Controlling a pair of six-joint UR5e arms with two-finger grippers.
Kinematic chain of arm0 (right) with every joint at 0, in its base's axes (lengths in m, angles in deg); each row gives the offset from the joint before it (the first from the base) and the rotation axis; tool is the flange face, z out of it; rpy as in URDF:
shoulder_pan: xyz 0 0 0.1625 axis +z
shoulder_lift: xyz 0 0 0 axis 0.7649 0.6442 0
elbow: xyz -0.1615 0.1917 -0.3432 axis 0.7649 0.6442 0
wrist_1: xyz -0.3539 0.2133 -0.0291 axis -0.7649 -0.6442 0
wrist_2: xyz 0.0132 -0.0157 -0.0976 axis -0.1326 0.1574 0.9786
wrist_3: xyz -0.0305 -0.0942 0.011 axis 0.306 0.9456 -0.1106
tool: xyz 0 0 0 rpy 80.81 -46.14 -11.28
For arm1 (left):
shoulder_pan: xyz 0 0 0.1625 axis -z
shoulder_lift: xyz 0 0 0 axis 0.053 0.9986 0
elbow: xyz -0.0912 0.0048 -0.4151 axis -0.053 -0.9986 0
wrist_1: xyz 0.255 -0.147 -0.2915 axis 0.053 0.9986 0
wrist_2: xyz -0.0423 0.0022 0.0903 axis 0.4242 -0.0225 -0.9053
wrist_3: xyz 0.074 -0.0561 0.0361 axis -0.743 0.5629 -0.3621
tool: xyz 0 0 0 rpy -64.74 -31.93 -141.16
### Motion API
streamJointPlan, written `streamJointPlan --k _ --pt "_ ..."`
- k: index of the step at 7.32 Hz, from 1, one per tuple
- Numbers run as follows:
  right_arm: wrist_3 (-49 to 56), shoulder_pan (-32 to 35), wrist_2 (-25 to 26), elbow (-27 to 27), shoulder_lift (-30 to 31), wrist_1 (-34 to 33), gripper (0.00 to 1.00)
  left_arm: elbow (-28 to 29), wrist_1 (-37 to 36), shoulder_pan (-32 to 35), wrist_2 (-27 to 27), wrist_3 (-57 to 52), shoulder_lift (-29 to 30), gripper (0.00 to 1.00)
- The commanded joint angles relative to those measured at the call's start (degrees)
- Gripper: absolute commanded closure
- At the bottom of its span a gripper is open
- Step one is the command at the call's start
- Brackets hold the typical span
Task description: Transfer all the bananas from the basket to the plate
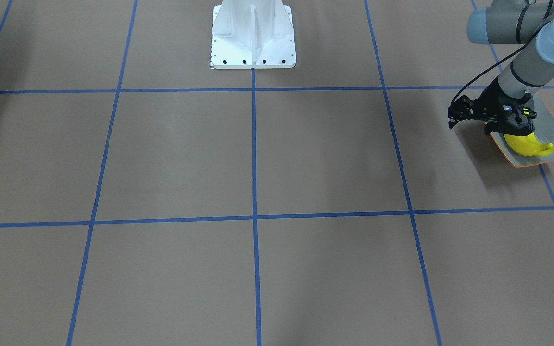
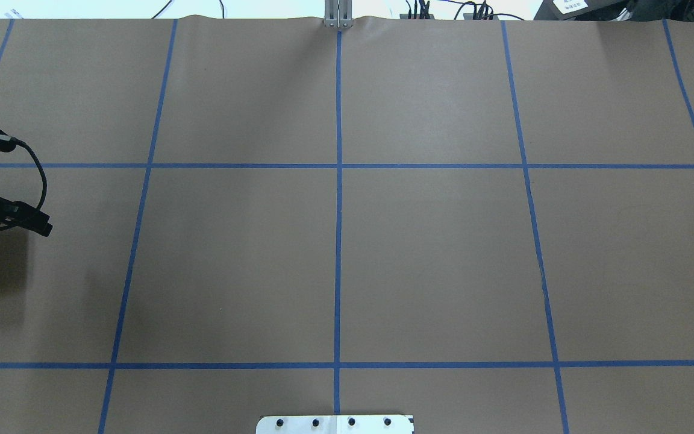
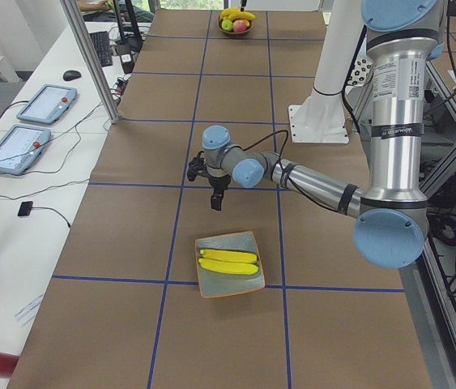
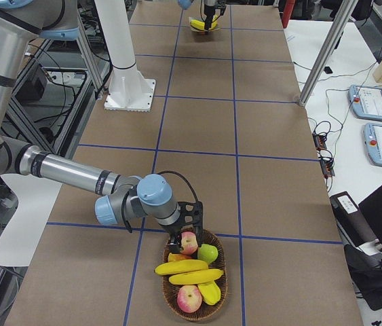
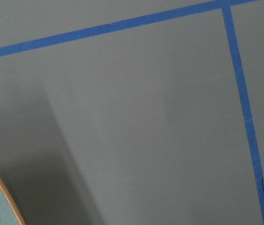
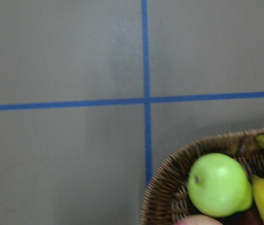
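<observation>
Your left gripper (image 1: 510,126) hangs raised just beside the plate (image 1: 553,137), on the side toward the table's middle. Its dark fingers point down, and they stand wide open. Two bananas (image 3: 229,259) lie side by side on the plate, which sits flat near the table's left end.

Your right gripper (image 4: 182,238) hovers at the rim of the basket (image 4: 170,288) at the opposite end. It shows only from the side, but it is fully open. In the basket, two long bananas (image 4: 196,276) lie across the middle, with two red apples (image 4: 189,242) and a green fruit (image 6: 218,185) crowded round them — the green one sits nearest the rim under the wrist camera.

The table (image 2: 431,259) is covered in brown paper marked with a grid of blue tape (image 2: 338,241). The white pedestal (image 1: 253,36) stands at the robot's edge, midway along. Past the far edge, a side desk (image 3: 17,203) carries two teach pendants (image 3: 45,104) and cables. An aluminium post (image 3: 90,57) rises at the table's edge — well apart from both arms.
</observation>
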Motion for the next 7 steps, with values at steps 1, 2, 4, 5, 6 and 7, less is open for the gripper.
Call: streamJointPlan --k 1,2,4,5,6,7 --pt "3.0 0.5 0.6 6.4 0.6 5.0 0.00 -0.3 0.2 0.0 0.1 1.2 0.1 0.01" --pt "3.2 0.5 2.1 8.0 0.4 6.5 0.00 -0.3 0.2 0.0 0.1 1.2 0.5 0.01" --pt "3.0 0.4 4.2 11.4 -0.6 7.9 0.01 -0.3 0.2 0.0 0.1 1.2 0.5 0.01" --pt "2.8 0.4 4.1 12.2 -1.3 8.2 0.02 -0.3 0.2 0.0 -0.1 1.1 0.5 0.01" --pt "2.7 0.3 4.0 12.9 -1.4 8.1 0.04 -0.3 0.2 0.0 -0.2 1.1 0.5 0.01" --pt "2.6 0.3 3.8 12.9 -1.8 8.1 0.07 -0.4 0.2 0.0 -0.2 1.1 0.5 0.01"
